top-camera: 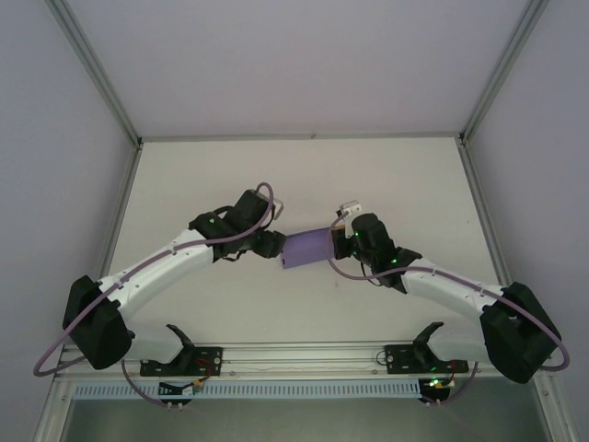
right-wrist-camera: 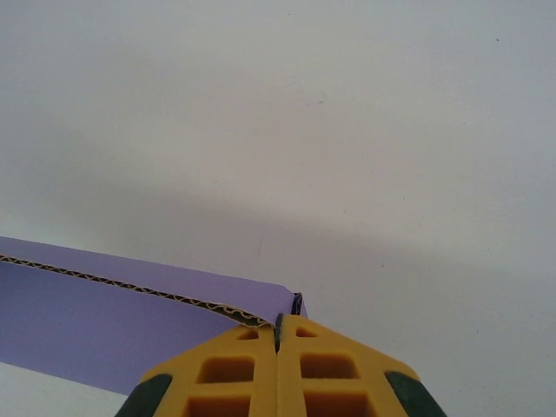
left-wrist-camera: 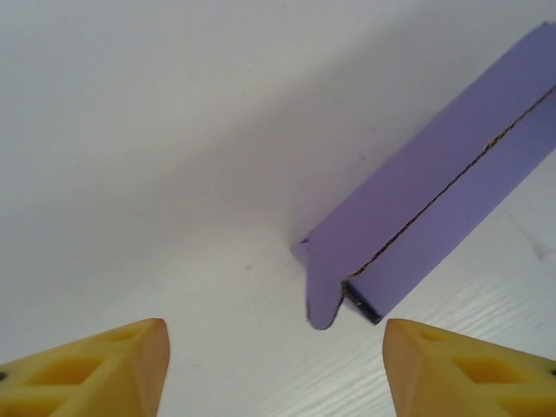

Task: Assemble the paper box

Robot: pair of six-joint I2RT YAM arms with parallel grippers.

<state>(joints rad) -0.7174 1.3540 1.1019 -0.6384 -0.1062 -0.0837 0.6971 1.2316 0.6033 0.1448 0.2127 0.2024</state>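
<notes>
One pinch holds the paper box [top-camera: 308,249] at the middle of the tabletop [top-camera: 304,175], between the arms: right jaws clenched on its corner, left jaws released, facing its loose end flap [left-wrist-camera: 320,300]. Pushing that flap may twist the card free or crumple it.

Across the middle of the top view we find the way barred: the paper box [top-camera: 306,249] fills the gap between the left gripper [top-camera: 273,244] and the right gripper [top-camera: 339,241], which pinches its end, while the left arm [top-camera: 152,269] and right arm [top-camera: 451,281] slant in from the lower corners. Above that line the table [top-camera: 304,175] is free up to its far edge, and below it a free patch reaches down to the rail [top-camera: 304,354]. In the left wrist view, bare table shows between the spread fingers [left-wrist-camera: 104,369], with the box's end at centre right.
</notes>
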